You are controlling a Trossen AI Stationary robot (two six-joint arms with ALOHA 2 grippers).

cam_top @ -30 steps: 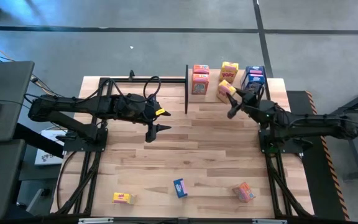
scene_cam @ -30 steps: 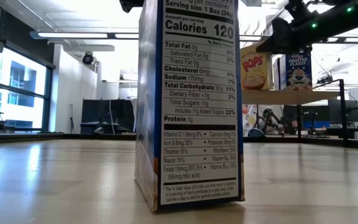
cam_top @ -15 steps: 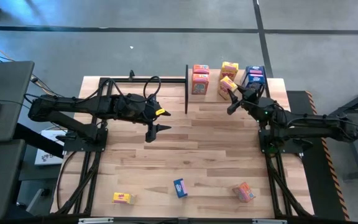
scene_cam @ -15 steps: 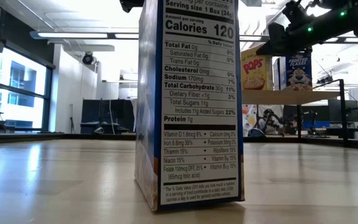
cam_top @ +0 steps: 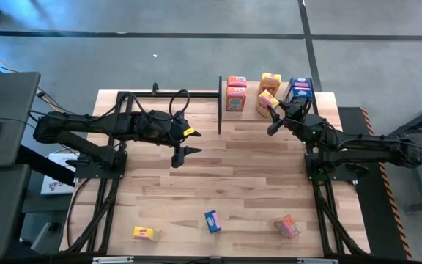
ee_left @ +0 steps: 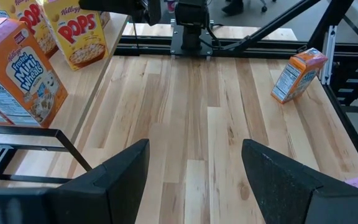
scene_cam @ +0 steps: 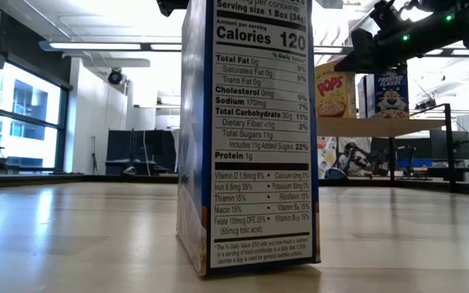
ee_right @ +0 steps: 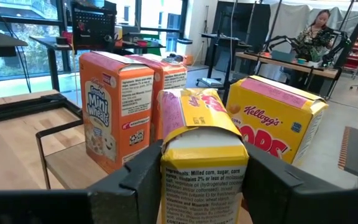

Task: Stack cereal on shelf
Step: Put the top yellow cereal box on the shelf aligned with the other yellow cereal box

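Slatted wooden tabletop (cam_top: 218,183): right gripper (cam_top: 272,110) at 1 o'clock pinches yellow cardboard cereal box (ee_right: 204,165) over light-wood shelf (scene_cam: 381,126); left gripper (cam_top: 179,157) spread, centre.

Grey concrete floor (cam_top: 196,59), tall windows (scene_cam: 23,114), bright ceiling strip lights (scene_cam: 112,46).

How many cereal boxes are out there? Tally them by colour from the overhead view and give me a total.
Orange cereal boxes: 3
Yellow cereal boxes: 3
Blue cereal boxes: 3
Total: 9
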